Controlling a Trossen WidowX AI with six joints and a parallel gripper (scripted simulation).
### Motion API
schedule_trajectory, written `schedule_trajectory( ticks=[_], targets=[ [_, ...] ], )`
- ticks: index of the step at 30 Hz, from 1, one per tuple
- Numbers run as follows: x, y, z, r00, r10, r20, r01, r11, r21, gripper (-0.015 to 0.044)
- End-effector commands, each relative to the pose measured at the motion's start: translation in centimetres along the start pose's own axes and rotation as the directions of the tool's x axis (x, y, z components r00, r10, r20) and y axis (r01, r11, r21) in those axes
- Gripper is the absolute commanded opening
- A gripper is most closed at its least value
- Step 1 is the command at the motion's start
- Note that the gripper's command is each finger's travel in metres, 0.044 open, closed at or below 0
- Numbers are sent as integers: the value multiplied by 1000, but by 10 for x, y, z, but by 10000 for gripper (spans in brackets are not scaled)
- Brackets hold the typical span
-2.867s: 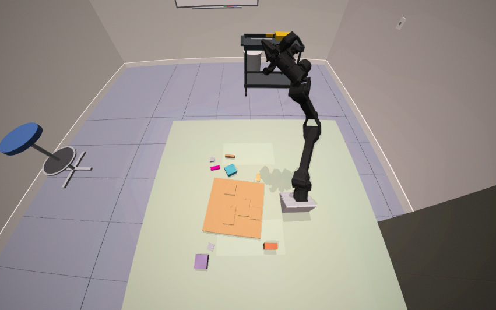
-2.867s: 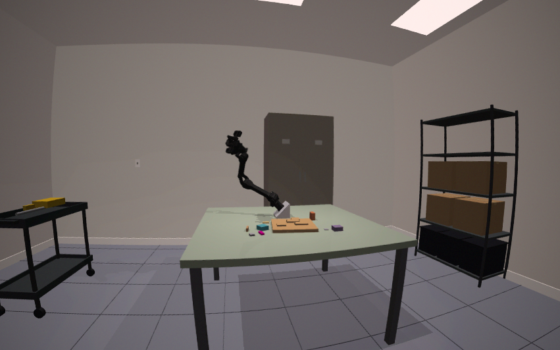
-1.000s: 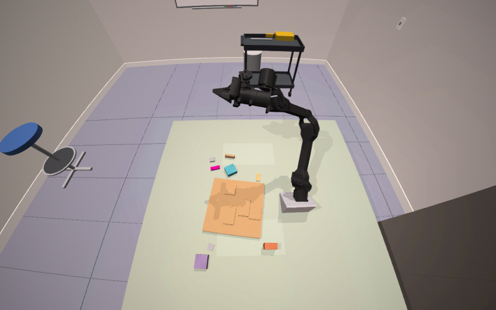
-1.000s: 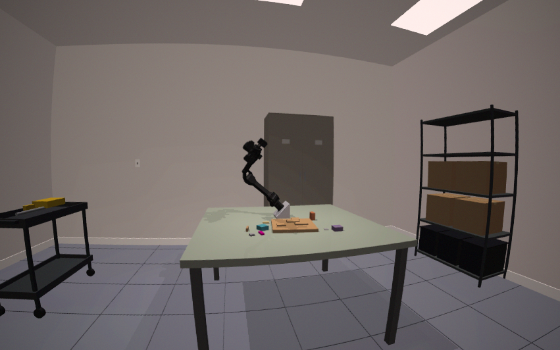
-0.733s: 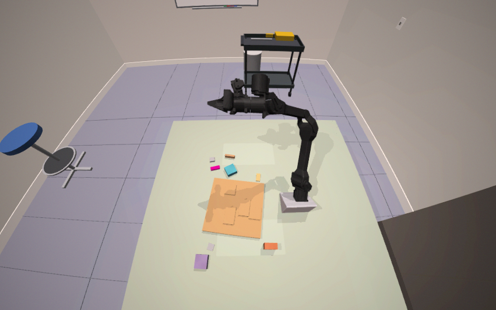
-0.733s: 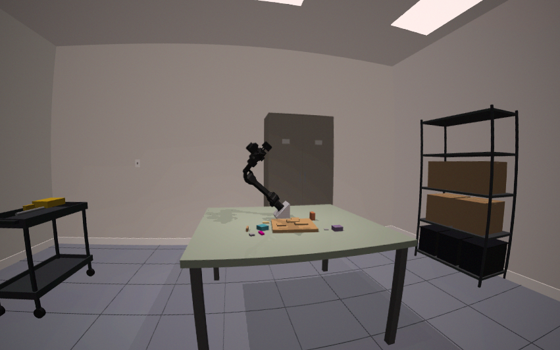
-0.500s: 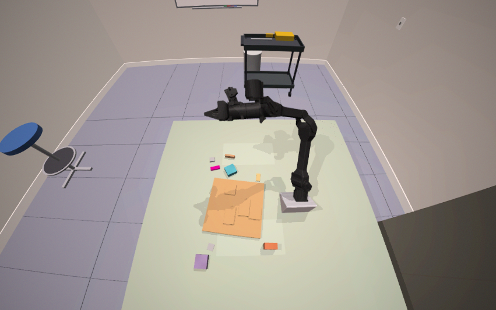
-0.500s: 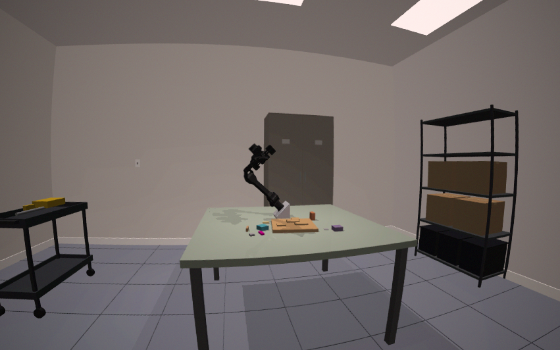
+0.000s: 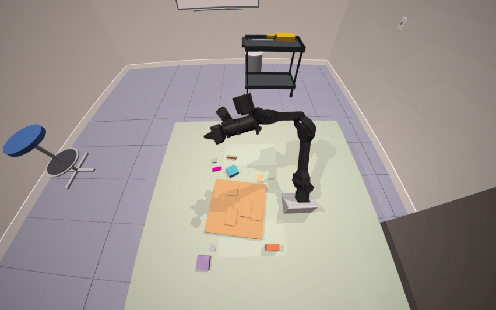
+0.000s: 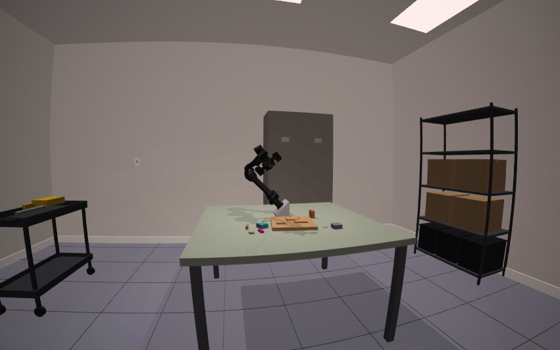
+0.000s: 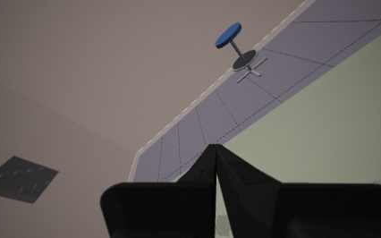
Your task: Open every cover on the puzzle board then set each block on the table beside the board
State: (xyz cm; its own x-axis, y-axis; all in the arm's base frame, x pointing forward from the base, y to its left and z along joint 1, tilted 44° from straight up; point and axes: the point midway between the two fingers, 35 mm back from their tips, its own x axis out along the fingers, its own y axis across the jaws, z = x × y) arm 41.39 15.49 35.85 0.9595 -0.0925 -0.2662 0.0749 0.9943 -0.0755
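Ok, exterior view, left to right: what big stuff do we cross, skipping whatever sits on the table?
Wheeled cart, wall switch, green table, shelf rack with boxes.

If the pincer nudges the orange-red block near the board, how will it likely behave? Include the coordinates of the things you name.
The orange-red block (image 9: 272, 247) (image 10: 311, 213) looks rigid, given its crisp edges. It stands taller than wide in the exterior view, so a high push might tip it. Its flat faces suggest it probably wouldn't roll.
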Motion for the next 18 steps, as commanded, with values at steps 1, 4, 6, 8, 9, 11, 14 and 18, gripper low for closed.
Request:
schedule_trajectory(
  ticks=[1, 4, 6, 8, 9, 11, 14, 18],
  targets=[
    [10, -3, -18, 998, -28, -57, 27, 999, -19, 0],
    [16, -6, -33, 993, -49, -103, 46, 998, -37, 0],
    [20, -8, -43, 989, -64, -134, 58, 997, -50, 0],
    [24, -10, -52, 983, -80, -165, 70, 996, -64, 0],
    [25, -11, -57, 980, -88, -180, 76, 995, -71, 0],
    [29, -14, -67, 972, -104, -210, 88, 993, -85, 0],
    [33, -18, -82, 958, -129, -255, 105, 989, -106, 0],
    [38, -24, -102, 935, -165, -313, 127, 982, -137, 0]
  ],
)
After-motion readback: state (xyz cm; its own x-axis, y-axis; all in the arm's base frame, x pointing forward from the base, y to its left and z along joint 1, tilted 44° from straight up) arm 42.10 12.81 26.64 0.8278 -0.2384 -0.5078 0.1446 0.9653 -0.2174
